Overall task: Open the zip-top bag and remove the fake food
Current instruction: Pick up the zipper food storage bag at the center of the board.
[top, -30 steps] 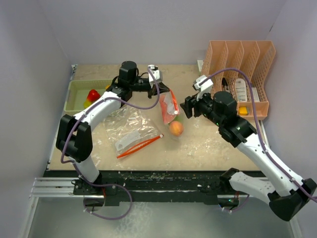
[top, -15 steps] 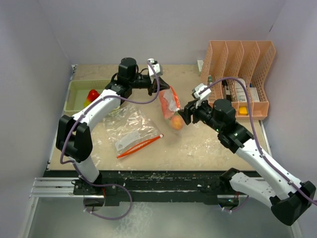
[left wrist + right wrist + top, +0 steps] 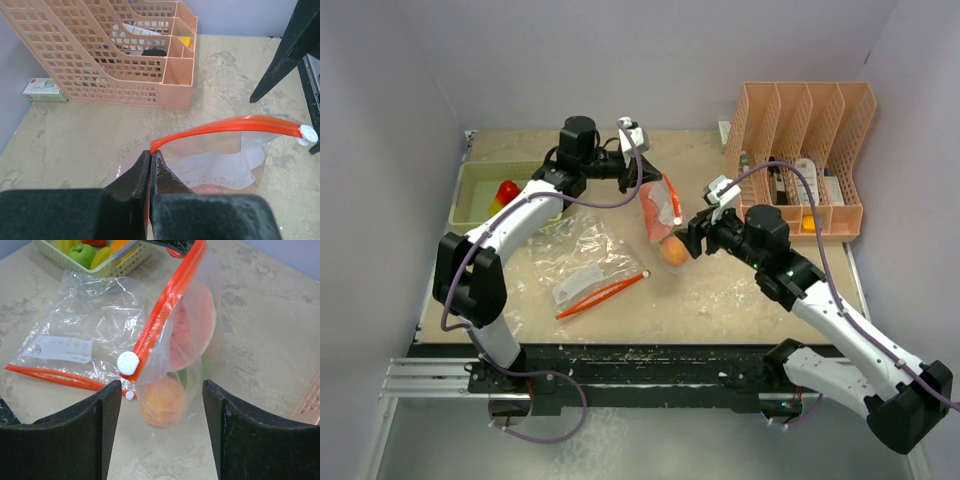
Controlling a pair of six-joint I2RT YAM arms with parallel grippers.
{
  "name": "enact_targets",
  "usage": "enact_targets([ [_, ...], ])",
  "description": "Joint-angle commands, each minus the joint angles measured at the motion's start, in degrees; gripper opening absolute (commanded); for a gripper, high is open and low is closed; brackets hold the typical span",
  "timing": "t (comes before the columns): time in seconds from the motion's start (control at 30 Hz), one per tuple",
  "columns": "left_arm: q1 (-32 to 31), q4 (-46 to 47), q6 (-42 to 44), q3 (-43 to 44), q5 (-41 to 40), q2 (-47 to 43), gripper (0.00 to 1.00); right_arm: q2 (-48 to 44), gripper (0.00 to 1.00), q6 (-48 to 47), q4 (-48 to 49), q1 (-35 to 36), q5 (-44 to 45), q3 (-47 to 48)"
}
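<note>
A clear zip-top bag [image 3: 662, 212] with an orange zip strip [image 3: 225, 125] hangs above the table. My left gripper [image 3: 150, 155] is shut on one end of that strip. The strip's white slider [image 3: 127, 362] sits at its lower end. Inside the bag is fake food: a red watermelon slice [image 3: 192, 330], a peach-orange fruit [image 3: 162, 402] at the bottom, and something green behind it. My right gripper [image 3: 161, 384] is open just in front of the bag's lower part, its fingers [image 3: 107, 405] standing either side of the fruit without touching. In the top view this gripper [image 3: 692, 238] is right of the bag.
An empty zip-top bag [image 3: 582, 255] lies flat on the table left of centre. A pale green basket [image 3: 470, 195] at the far left holds more toy fruit [image 3: 82, 251]. An orange file rack [image 3: 805, 140] stands at the back right, with a small box [image 3: 45, 89] beside it.
My right gripper has moved left and closed in on the hanging bag, with its jaws a little wider. The bag has swung slightly toward the back. The left gripper keeps its grip.
</note>
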Motion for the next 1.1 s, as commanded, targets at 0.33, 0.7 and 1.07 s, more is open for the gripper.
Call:
enact_targets([
  [0.33, 0.2, -0.7, 0.1, 2.2, 1.0, -4.9, 0.00, 2.5, 0.28, 2.3, 10.2, 0.1, 2.1, -0.7],
  [0.7, 0.2, 0.5, -1.2, 1.6, -0.9, -4.6, 0.07, -4.1, 0.00, 3.8, 5.9, 0.1, -0.8, -0.6],
  [1.07, -0.4, 9.8, -2.2, -7.6, -0.1, -8.6, 0.47, -3.0, 0.00, 5.7, 3.8, 0.1, -1.9, 3.2],
])
